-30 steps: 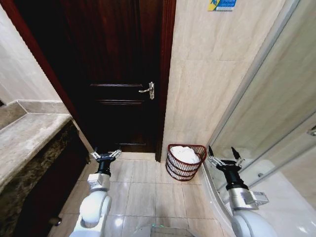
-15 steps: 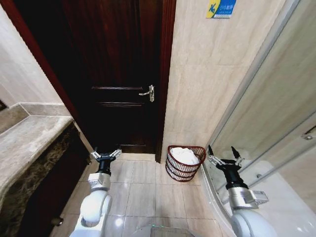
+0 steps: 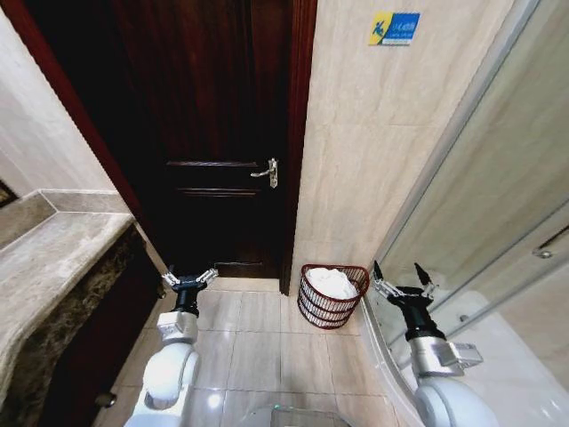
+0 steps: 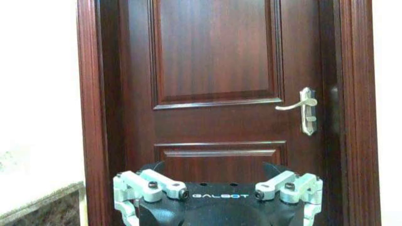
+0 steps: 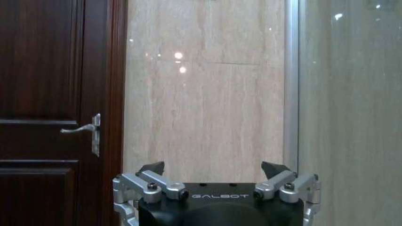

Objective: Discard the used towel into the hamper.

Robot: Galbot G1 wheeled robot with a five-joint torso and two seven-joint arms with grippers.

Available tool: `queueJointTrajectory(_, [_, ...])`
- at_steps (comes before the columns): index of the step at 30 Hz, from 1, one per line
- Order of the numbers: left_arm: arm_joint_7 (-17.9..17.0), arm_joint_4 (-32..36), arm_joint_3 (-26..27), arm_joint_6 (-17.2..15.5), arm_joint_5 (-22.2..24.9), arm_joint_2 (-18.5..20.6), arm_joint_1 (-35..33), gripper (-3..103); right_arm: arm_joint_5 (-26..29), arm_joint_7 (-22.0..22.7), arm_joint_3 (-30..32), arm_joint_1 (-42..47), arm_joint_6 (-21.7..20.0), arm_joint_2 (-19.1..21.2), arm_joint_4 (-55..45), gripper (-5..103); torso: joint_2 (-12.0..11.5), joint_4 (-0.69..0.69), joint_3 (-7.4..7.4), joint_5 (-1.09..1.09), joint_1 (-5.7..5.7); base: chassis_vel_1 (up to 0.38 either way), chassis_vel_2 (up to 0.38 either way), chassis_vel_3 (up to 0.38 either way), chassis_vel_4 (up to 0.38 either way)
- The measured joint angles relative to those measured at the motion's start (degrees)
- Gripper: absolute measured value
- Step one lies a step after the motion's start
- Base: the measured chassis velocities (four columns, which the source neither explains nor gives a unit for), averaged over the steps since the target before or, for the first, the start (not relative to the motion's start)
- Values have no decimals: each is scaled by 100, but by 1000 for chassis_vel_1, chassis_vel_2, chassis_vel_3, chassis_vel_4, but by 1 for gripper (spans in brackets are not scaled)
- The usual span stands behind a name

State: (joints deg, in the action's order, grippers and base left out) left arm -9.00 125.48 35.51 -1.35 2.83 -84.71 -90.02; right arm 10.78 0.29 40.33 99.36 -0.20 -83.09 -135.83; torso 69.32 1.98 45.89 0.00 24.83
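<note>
On floor at wall foot beside door frame: hamper (image 3: 331,296), white towel (image 3: 332,282) inside | left pincer (image 3: 188,281) released, empty | right pincer (image 3: 400,286) released, empty | advice: hold arms clear of hamper.

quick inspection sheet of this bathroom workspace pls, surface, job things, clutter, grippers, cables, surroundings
Surface: tiled floor, pale and glossy.
Job's things: hamper stands on the floor against the tiled wall, just right of the door frame; a white towel lies inside it.
Clutter: nothing seen.
Grippers: left gripper open, holding nothing, raised in front of the door; right gripper open, holding nothing, beside the glass shower panel.
Cables: nothing seen.
Surroundings: dark wooden door, closed, with a metal lever handle; stone counter on the robot's left; blue sign high on the wall.
</note>
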Motion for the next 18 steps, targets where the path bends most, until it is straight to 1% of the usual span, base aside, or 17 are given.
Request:
queueJointTrajectory(1, [0, 0, 0, 0, 0, 0, 0, 100, 0, 0, 0, 0, 0, 0, 0, 100, 0, 0, 0, 0, 0, 0, 0, 0, 0])
queueJointTrajectory(4, [-1, 19, -14, 0, -16, -12, -1, 100, 16, -1, 16, 2, -3, 6, -24, 100, 130, 0, 69, 0, 57, 0, 0, 0, 0])
queueJointTrajectory(6, [-2, 20, -17, 0, -19, -13, -1, 100, 17, -2, 17, 3, -6, 6, -28, 100, 147, 0, 78, 0, 66, 0, 0, 0, 0])
queueJointTrajectory(9, [-7, 25, -24, 0, -23, -18, -5, 100, 19, -4, 14, 3, -17, 5, -41, 100, 286, 0, 156, 0, 129, 0, 0, 0, 0])
queueJointTrajectory(10, [-7, 25, -24, 0, -23, -18, -5, 100, 19, -4, 14, 3, -17, 5, -41, 100, 286, 0, 156, 0, 129, 0, 0, 0, 0])
queueJointTrajectory(12, [-24, 35, -24, 0, -11, -20, -16, 100, 18, -5, 7, -5, -22, 6, -42, 100, 369, 0, 203, 0, 166, 0, 0, 0, 0])
queueJointTrajectory(14, [-41, 35, -24, -1, -7, -22, -18, 100, 16, -5, 6, -10, -23, 6, -43, 100, 388, 0, 213, 0, 174, 0, 0, 0, 0])
queueJointTrajectory(16, [-98, 35, -20, -1, 1, -23, -23, 100, 9, -6, -8, -34, -38, 6, -42, 100, 496, 0, 269, 0, 225, 0, 0, 0, 0])
queueJointTrajectory(18, [-101, 35, -19, -1, 1, -24, -27, 100, 7, -6, -11, -39, -42, 6, -42, 100, 521, 0, 282, 0, 238, 0, 0, 0, 0])
